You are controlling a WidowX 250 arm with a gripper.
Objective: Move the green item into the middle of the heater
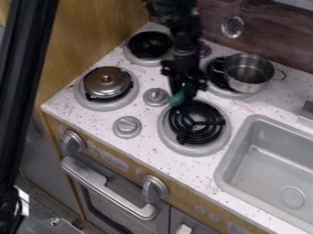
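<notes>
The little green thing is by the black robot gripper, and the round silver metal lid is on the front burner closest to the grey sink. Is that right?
Not quite: the camera view shows the lid on the front left burner, away from the sink. The green thing is indeed by the gripper.
</notes>
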